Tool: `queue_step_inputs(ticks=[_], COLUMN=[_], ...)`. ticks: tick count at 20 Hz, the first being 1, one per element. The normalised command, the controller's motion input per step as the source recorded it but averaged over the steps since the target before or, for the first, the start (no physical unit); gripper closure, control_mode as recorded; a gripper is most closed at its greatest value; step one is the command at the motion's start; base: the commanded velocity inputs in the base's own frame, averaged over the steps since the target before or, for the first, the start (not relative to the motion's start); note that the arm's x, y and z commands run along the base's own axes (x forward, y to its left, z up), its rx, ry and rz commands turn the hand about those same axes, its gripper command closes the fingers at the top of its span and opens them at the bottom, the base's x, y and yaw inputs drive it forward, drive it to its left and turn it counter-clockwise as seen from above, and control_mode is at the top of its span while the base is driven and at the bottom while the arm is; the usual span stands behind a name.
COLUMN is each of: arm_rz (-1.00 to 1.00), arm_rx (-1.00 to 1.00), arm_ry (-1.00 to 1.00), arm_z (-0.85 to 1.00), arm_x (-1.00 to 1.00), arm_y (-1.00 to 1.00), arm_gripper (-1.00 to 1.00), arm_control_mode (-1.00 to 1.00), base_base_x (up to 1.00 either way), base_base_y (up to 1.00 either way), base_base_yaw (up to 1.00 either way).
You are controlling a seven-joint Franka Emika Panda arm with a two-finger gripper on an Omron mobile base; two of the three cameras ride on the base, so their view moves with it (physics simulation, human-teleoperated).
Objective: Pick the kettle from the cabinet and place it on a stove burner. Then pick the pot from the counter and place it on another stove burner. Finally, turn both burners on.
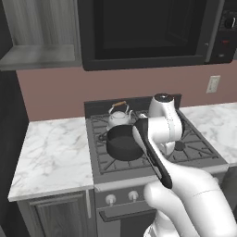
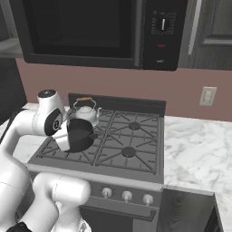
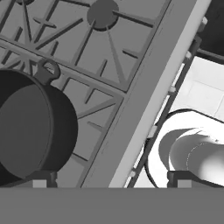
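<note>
The pot point(image 1: 124, 142) sits on the front-left grate of the stove point(image 2: 136, 145), upright, one loop handle visible in the hand view. The kettle point(image 1: 119, 116) stands on the rear-left burner, just behind the pot and close to it. The pincer point(image 3: 109, 179) hangs above the stove's front edge, beside the pot, its fingertips point(image 3: 41, 179) spread wide apart and holding nothing. White marble tabletop point(image 1: 53, 155) flanks the stove on both sides. The knobs point(image 2: 127, 195) line the front panel. A black microwave point(image 2: 90, 29) hangs above.

Kitchen: stove point(image 2: 136, 149), microwave point(image 2: 90, 27), counter point(image 1: 55, 152).
</note>
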Motion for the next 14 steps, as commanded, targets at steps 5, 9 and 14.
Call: queue_step_inputs(ticks=[5, 9, 14], arm_rz=[0.00, 0.00, 0.00], arm_rx=[0.00, 0.00, 0.00], arm_ry=[0.00, 0.00, 0.00], arm_z=[0.00, 0.00, 0.00], arm_x=[0.00, 0.00, 0.00], arm_y=[0.00, 0.00, 0.00], arm_gripper=[-1.00, -1.00, -1.00], arm_control_mode=[1.00, 1.00, 1.00], base_base_x=[-0.21, -0.03, -0.01], base_base_y=[-0.52, -0.58, -0.57], base_base_yaw=[0.00, 0.00, 0.00])
